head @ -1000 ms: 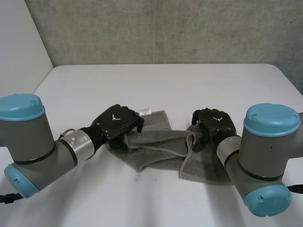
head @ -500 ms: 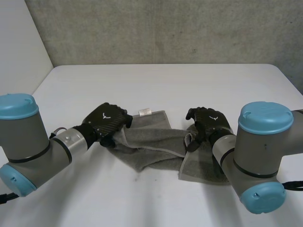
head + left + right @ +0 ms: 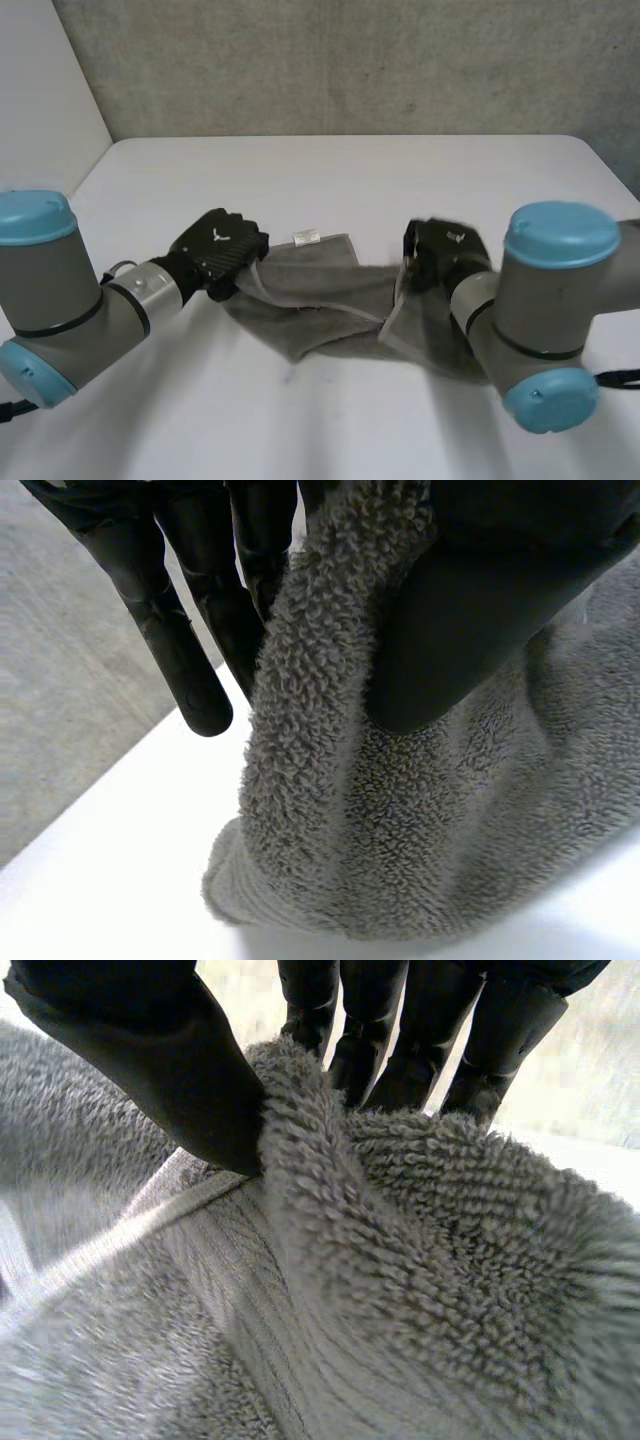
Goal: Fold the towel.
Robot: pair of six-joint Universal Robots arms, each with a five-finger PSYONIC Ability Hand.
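White Y-shaped mark (image 3: 216, 236) on left hand (image 3: 224, 250)

We see the towel (image 3: 320, 300) as rough, matt, looped grey terry cloth with a flat woven band. The left hand (image 3: 218, 250) and right hand (image 3: 445, 255) look smooth, faintly glossy; the table (image 3: 350, 180) smooth, matt.

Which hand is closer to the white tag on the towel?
Left. The left hand pinches the towel just beside the white tag; the right hand grips it farther off on the other side.
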